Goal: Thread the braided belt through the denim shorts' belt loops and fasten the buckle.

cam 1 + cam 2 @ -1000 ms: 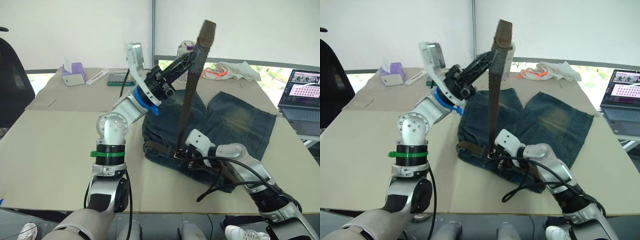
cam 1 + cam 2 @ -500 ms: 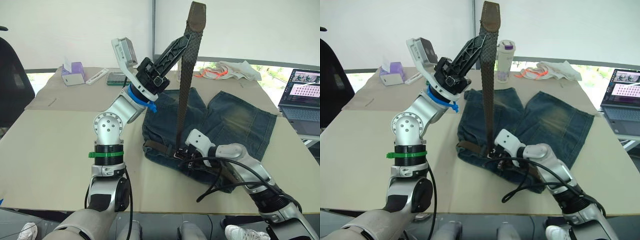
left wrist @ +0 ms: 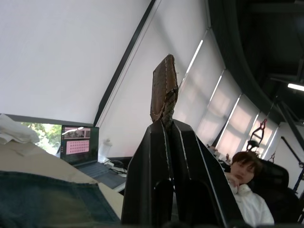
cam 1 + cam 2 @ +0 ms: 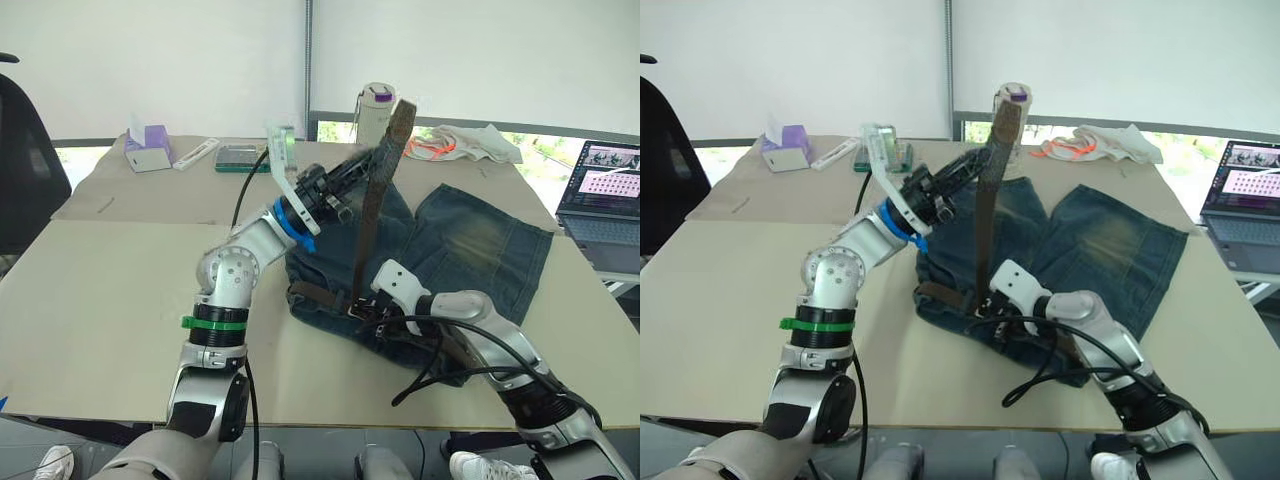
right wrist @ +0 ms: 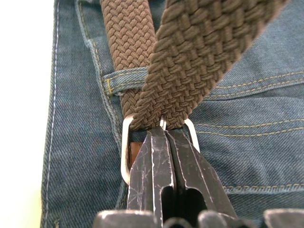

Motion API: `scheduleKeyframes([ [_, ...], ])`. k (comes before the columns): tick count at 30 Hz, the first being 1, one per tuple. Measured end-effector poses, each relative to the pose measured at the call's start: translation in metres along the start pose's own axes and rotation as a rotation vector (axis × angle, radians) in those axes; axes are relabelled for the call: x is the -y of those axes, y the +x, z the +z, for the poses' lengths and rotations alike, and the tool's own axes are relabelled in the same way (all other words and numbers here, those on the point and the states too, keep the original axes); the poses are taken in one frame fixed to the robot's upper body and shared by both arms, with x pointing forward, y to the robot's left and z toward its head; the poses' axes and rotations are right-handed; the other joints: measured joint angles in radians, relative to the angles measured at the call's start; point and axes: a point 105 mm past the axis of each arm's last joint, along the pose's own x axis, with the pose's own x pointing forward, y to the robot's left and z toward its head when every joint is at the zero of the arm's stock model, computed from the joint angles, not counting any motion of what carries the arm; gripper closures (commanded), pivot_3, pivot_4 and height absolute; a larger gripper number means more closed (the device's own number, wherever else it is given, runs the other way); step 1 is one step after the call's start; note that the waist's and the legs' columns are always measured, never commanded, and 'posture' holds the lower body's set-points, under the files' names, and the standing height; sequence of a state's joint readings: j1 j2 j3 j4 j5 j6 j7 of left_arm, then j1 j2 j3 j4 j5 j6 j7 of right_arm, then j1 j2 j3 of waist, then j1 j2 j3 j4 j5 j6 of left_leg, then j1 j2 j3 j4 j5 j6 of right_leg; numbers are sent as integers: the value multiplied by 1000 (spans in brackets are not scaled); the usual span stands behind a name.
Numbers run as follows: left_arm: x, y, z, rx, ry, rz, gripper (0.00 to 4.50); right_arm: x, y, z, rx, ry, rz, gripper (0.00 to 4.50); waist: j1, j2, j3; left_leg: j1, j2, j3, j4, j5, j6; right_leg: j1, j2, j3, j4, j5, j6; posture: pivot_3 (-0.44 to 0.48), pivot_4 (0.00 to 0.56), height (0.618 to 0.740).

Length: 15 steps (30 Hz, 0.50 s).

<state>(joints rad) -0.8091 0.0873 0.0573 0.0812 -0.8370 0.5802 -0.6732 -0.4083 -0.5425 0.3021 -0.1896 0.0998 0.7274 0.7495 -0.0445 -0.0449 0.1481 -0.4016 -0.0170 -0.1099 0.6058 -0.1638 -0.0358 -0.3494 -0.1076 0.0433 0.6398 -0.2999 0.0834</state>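
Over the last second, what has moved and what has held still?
The left end effector, shut on the braided belt near its tip, swung up, then came down toward the denim shorts, slackening the strap. The right end effector stayed clamped at the buckle; the shorts stayed put.

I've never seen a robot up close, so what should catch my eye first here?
The belt rises slightly slack from the shorts on the table, its tip pinched in the raised left end effector. The right end effector is shut at the buckle on the waistband, where the belt already passes under a belt loop.
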Motion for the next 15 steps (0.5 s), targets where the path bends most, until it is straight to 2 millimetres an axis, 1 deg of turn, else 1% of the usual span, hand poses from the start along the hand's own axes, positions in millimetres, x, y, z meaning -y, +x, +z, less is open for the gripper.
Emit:
scheduleKeyframes([
  [5, -1, -4, -15, -25, 11, -1, 4500, 0, 0, -1, 75, 52, -70, 4436, 2, 0, 0, -3, 0, 0, 0, 0, 0, -2, 0, 0, 0, 0, 0, 0, 150, 740],
  [7, -1, -5, -22, -35, 9, 3, 4500, 3, -3, 0, 116, 76, -109, 4436, 6, 3, 2, -5, 0, 0, 0, 0, 0, -4, 0, 0, -1, 0, 0, 0, 150, 740],
  [11, -7, -11, -33, -63, 20, 34, 4500, 0, -17, 4, 215, 148, -141, 4436, 19, 9, 8, -13, -1, 0, 0, 0, 0, -9, 0, 0, -2, 0, 0, 0, 150, 740],
  [13, -9, -14, -40, -81, 16, 49, 4500, -3, -23, 4, 248, 177, -147, 4436, 27, 12, 13, -16, -1, 0, 0, 0, 0, -13, 0, 0, -1, 4, -6, 0, 150, 740],
  [15, -11, -15, -43, -84, 29, 58, 4500, -4, -30, 5, 285, 201, -155, 4436, 31, 14, 18, -22, -1, 0, 1, 0, 0, -19, 0, 0, 1, 4, -7, 0, 150, 740],
])
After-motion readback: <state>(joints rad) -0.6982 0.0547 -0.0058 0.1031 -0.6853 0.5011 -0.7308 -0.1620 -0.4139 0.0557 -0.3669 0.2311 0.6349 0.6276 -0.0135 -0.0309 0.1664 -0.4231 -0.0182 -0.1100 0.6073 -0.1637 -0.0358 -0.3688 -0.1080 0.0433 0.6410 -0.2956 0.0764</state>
